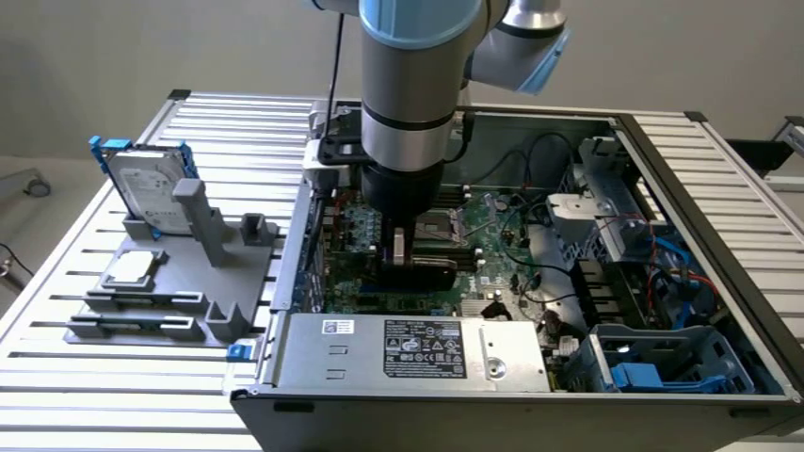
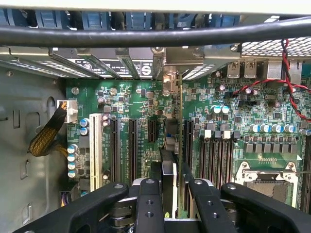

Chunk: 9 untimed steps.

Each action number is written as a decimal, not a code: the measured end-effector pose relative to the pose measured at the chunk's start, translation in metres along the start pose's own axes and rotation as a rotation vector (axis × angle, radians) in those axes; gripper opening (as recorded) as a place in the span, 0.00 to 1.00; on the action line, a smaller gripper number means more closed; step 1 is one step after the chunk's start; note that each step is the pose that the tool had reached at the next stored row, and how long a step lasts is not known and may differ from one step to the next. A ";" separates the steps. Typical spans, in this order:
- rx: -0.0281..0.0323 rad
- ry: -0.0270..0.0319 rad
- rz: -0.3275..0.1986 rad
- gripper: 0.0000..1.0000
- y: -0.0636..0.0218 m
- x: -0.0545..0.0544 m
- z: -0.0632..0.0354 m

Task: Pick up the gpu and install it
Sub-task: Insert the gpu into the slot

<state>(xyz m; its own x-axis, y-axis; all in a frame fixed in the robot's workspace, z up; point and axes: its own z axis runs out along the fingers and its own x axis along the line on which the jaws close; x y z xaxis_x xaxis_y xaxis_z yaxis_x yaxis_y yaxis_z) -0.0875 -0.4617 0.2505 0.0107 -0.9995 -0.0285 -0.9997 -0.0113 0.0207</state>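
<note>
In the exterior view my gripper [image 1: 409, 252] reaches straight down into the open computer case [image 1: 703, 188], over the green motherboard [image 1: 503, 240]. It is shut on the gpu [image 1: 425, 275], whose black body shows just under the fingers. The wrist view shows the gpu [image 2: 171, 165] edge-on between my two black fingers [image 2: 148, 206], standing upright along the expansion slots [image 2: 132, 145]. Its silver end bracket [image 2: 169, 80] sits at the case's rear slot openings. Whether the card's edge is down in a slot I cannot tell.
A grey fixture [image 1: 157, 311] at the exterior view's left carries a silver hard drive with a blue frame [image 1: 149, 184] and a small CPU chip [image 1: 136, 268]. The power supply [image 1: 402, 348], a blue drive cage [image 1: 666, 363], red and black wires [image 2: 291, 82] and the CPU socket [image 2: 265, 172] crowd the case.
</note>
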 end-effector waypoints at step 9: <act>-0.0012 -0.0002 0.000 0.26 0.0004 0.000 0.0000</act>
<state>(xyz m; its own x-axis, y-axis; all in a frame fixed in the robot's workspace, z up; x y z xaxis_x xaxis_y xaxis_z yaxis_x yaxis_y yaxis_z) -0.0879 -0.4619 0.2505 0.0104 -0.9995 -0.0287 -0.9997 -0.0111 0.0219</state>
